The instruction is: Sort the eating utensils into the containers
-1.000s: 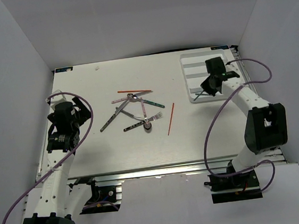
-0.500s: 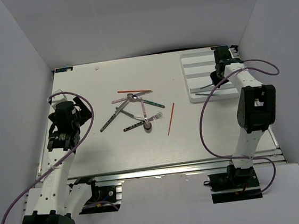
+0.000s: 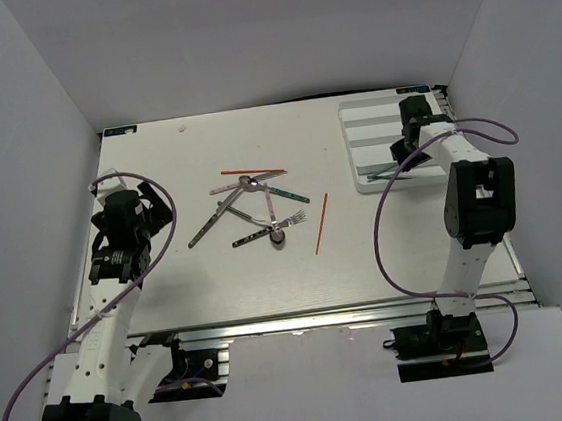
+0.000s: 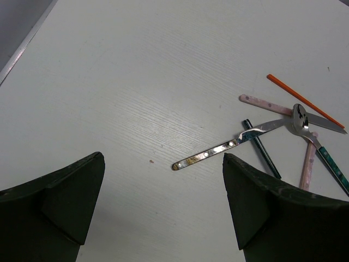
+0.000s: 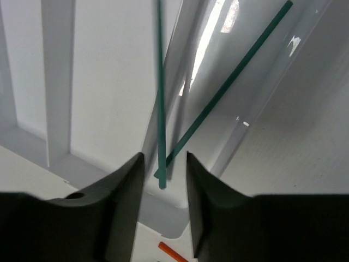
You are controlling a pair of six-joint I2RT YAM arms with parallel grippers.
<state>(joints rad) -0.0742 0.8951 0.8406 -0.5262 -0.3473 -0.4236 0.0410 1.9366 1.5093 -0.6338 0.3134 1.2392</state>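
The containers are the long compartments of a white tray (image 3: 368,126) at the table's back right. My right gripper (image 3: 402,150) hangs over its near end. In the right wrist view two dark green sticks (image 5: 234,76) lie crossed in one tray (image 5: 98,82) compartment. One stick's end (image 5: 161,136) sits loose between the parted fingers of my right gripper (image 5: 165,161), with a gap on each side. More eating utensils (image 3: 250,206) lie piled mid-table, with an orange stick (image 3: 321,222) beside them. My left gripper (image 3: 145,207) stands open left of the pile, holding nothing.
The left wrist view shows my left gripper (image 4: 162,164) above bare table, with a silver handle (image 4: 212,153), a spoon bowl (image 4: 299,115), pink handles (image 4: 264,103), a green stick (image 4: 262,150) and an orange stick (image 4: 305,101) ahead. White walls enclose the table.
My right gripper carried the green stick further over the tray, then parted its jaws; the stick now lies loose in a compartment. The left arm has not moved.
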